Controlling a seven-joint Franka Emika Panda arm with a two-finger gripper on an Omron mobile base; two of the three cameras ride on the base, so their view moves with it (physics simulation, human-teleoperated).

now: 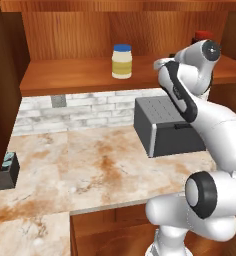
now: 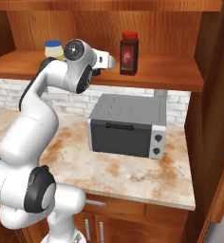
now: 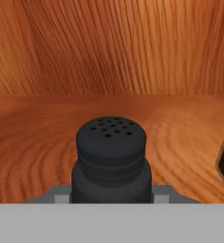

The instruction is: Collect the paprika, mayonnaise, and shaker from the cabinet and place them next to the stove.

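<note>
The shaker (image 3: 110,159) is seen close up in the hand view, standing on the cabinet (image 1: 70,75) shelf with the gripper (image 3: 111,194) closed on its lower body, one finger at each side. In the right base view the hand is reached into the cabinet, just beside the paprika (image 2: 128,53), which stands upright on the shelf. The mayonnaise (image 1: 121,61) stands upright further along the same shelf, well apart from the hand.

The task is judged to be at its start: none of the three things has yet been taken out. The shaker is gripped but not lifted off the shelf, as far as can be told. The paprika and mayonnaise are untouched. The stove cannot be pointed to in these views; below the cabinet a toaster oven (image 2: 128,126) stands on the table (image 1: 90,170).

Left to be done: the shaker is to be lifted out and carried to the stove, then the two jars fetched likewise.
</note>
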